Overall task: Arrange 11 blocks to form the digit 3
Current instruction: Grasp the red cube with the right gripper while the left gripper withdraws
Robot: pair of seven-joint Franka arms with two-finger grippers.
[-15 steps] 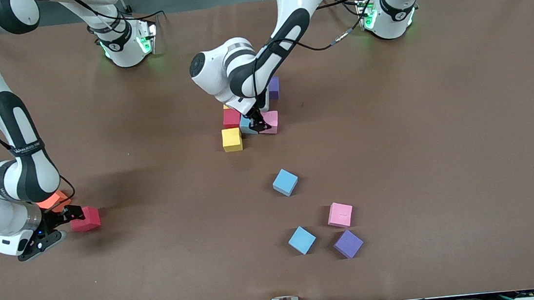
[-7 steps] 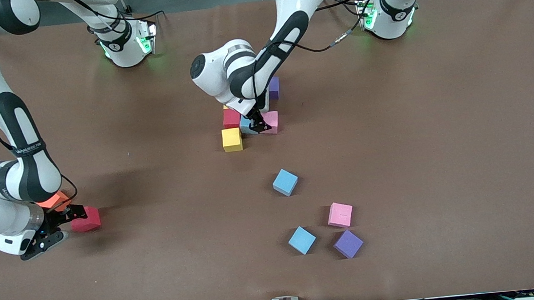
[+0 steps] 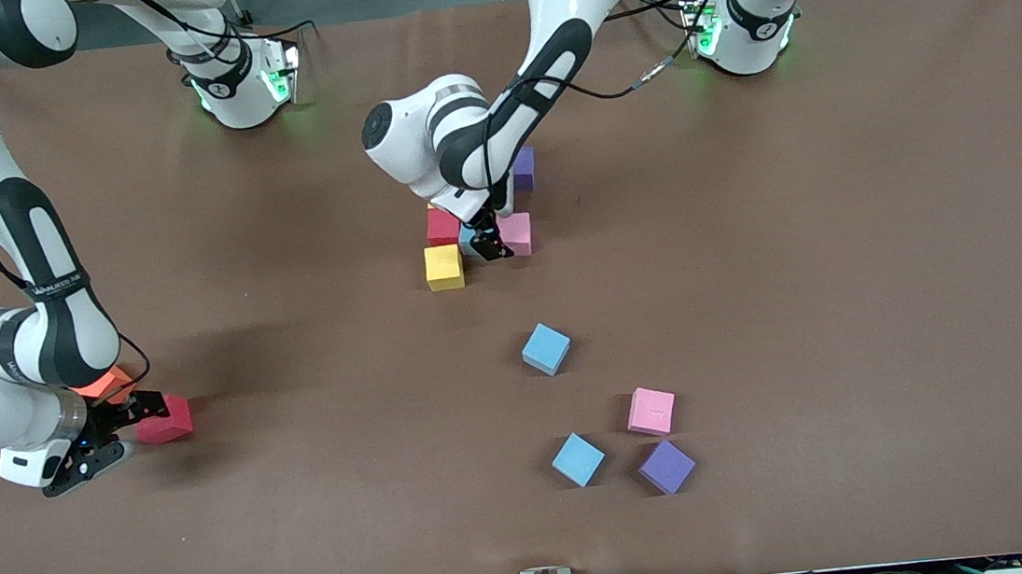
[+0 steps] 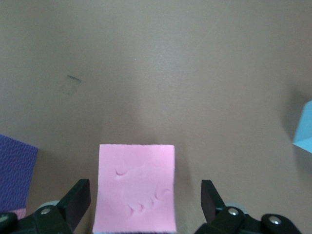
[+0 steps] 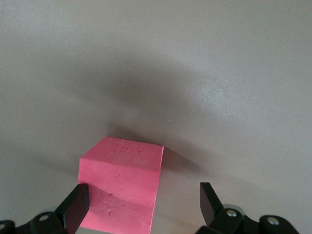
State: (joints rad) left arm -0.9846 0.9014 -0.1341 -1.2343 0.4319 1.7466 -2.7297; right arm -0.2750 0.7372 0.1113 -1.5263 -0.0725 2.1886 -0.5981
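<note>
A: I'm looking at a brown table [image 3: 849, 292]. My left gripper [image 3: 492, 244] is spread wide around the matte pink foam cube [image 4: 135, 187], untouching, in the cluster with the small red cube [image 3: 441, 226] and yellow cube [image 3: 443, 267].

B: My right gripper [image 3: 117, 428], fingers apart, straddles a red foam cube [image 5: 122, 192] beside the orange cube [image 3: 98, 383].

A tight cluster mid-tabletop holds a red block [image 3: 442, 226], a yellow block [image 3: 443, 267], a pink block [image 3: 516, 233] and a purple block [image 3: 524, 168]. Nearer the front camera, well apart, lie two light blue blocks [image 3: 546, 349], another pink block [image 3: 651, 410] and another purple block [image 3: 666, 466]. A red block [image 3: 166, 420] sits beside an orange block toward the right arm's end.
</note>
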